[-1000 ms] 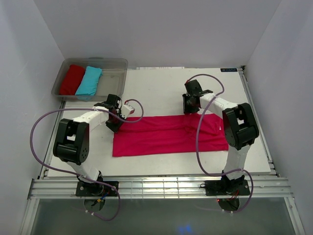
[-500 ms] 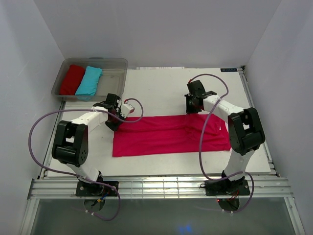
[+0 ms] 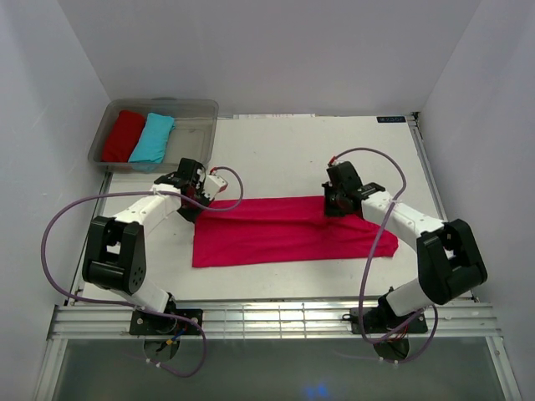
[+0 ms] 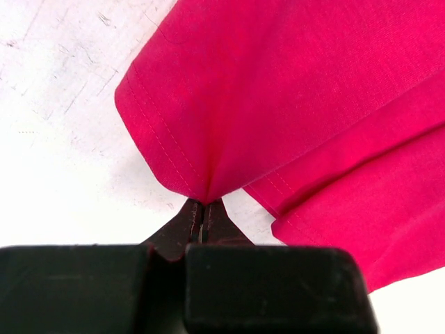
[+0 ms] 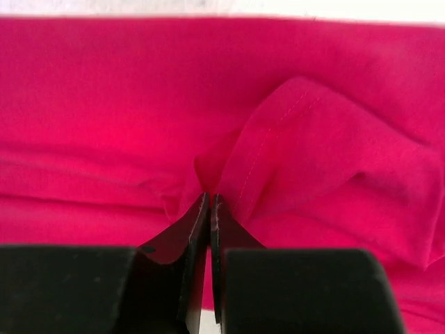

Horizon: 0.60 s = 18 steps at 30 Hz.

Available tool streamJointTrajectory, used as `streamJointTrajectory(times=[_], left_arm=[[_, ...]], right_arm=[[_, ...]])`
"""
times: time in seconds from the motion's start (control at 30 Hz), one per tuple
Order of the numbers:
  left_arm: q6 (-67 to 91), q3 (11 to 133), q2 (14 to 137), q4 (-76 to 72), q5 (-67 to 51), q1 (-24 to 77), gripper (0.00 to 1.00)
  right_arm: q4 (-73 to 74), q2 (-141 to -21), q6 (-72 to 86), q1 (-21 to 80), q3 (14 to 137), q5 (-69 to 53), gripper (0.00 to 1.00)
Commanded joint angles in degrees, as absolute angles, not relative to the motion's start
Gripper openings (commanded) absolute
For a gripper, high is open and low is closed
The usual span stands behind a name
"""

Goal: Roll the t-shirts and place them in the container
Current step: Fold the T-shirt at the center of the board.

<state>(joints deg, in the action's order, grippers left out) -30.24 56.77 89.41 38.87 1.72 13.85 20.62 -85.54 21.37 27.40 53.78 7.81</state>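
Pinching the shirt (image 3: 276, 232) at two spots, our left tool (image 4: 204, 204) and right tool (image 5: 209, 197) are each clamped tight on a pleat of pink fabric, with only cloth between the jaws. The shirt lies as a long folded band across the middle of the table (image 3: 276, 154). It is well apart from the bin (image 3: 209, 117) at the far-left corner, where a red bundle (image 3: 123, 134) and a turquoise bundle (image 3: 153, 138) sit side by side.

Over the last second we have seen the right arm swing. Its elbow has dropped out toward the right edge, and its tool has come from the bare table just beyond the shirt past the far hem onto the band, right of the middle. The right end of the band, squarer a second ago, now tapers to a point. The left tool has eased a little farther away and to the left, drawing the far-left corner into a peak.

We judge that both grips are now set and that the cloth is being tensioned or folded narrower. No roll has begun, so most of the task lies ahead.
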Motion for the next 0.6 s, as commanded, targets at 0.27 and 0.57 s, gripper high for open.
streamJointTrajectory(times=[0.27, 0.57], left_arm=[[-31.0, 57.2, 88.2, 39.4, 3.7, 14.0, 0.0], [-31.6, 57.2, 88.5, 38.8, 4.5, 14.0, 0.0]], right_arm=[[15.3, -71.5, 33.9, 32.5, 38.8, 6.0, 0.08], [17.9, -64.6, 41.1, 36.8, 31.7, 5.1, 0.21]])
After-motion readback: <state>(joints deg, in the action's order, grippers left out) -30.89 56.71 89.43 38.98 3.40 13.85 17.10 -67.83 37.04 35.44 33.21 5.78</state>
